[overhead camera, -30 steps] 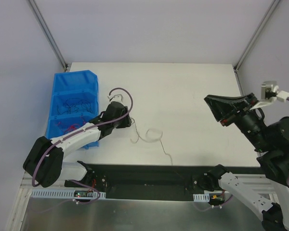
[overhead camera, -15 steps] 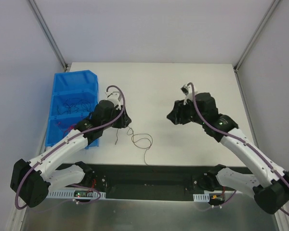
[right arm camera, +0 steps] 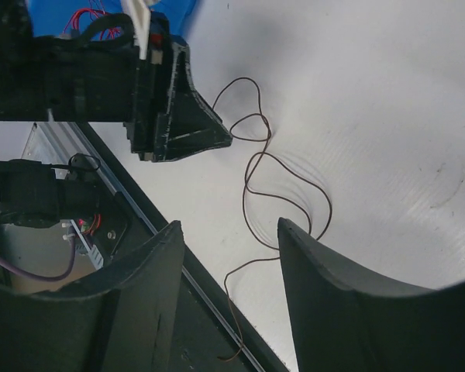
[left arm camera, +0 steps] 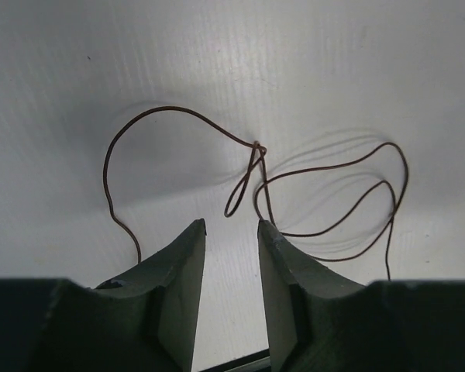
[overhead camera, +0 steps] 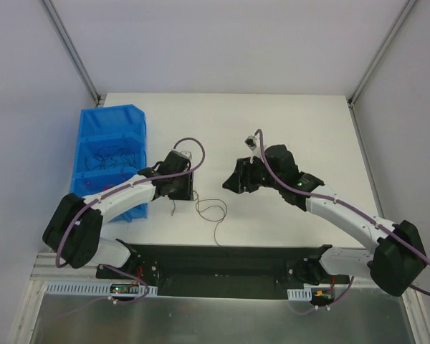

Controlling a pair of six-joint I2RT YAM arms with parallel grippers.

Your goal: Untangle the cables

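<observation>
Two open grippers over a loose wire on the white table [overhead camera: 294,122].
The thin brown wire [left arm camera: 256,145] lies in loops with a small knot, just ahead of the left gripper [left arm camera: 229,225], whose jaws stand slightly apart and empty. The right gripper [right arm camera: 229,225] gapes wider above it. Other cables [overhead camera: 109,154] sit in the blue bin [overhead camera: 93,118].

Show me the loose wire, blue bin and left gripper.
loose wire [left arm camera: 257,146], left wrist view, at its twisted crossing.
blue bin [overhead camera: 113,115], top external view, far wall.
left gripper [left arm camera: 231,227], left wrist view, midway between its fingers.
</observation>
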